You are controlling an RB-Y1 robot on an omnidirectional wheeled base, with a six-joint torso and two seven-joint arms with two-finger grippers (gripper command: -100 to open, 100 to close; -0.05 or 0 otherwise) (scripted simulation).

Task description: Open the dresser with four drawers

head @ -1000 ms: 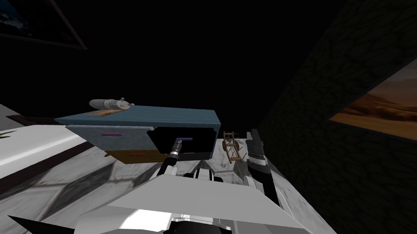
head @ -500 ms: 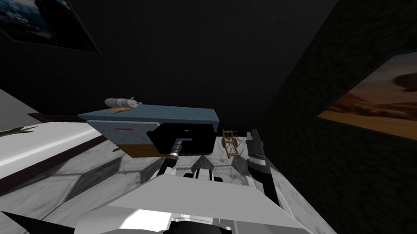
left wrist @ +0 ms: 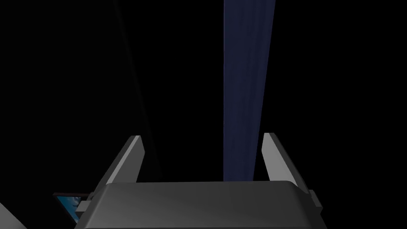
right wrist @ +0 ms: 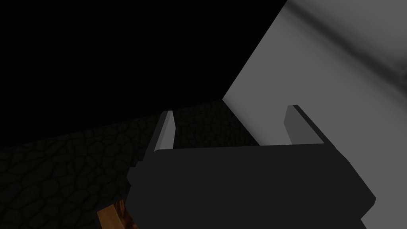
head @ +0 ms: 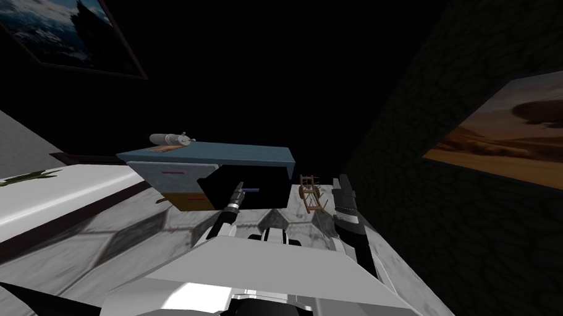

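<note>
**First speaker:** Between the fingers [left wrist: 129, 159] of the left gripper [left wrist: 202, 143], what is there?

**Second speaker:** A dark blue handle [left wrist: 246, 99], a straight bar. The fingers stand spread apart, the bar nearer one of them, and neither presses it. Nothing is clamped.

**First speaker:** And around it?

**Second speaker:** A black drawer front [head: 266, 183] on the right half of the blue-topped dresser [head: 225, 153], which stands on the pale floor [head: 144, 236] ahead of the robot. A pale drawer front with a magenta handle lies to its left, above a yellow-ochre one with a red handle.

**First speaker:** What has changed in the last second?

**Second speaker:** The robot's head view has swung, and the dresser looks smaller. The black front covers more of the pale front, so that drawer seems to be sliding out. I judge the opening under way, not finished.

**First speaker:** The other arm?

**Second speaker:** The right gripper [right wrist: 230, 119] is raised with its fingers parted, beside a small wooden chair [head: 312, 195].
</note>
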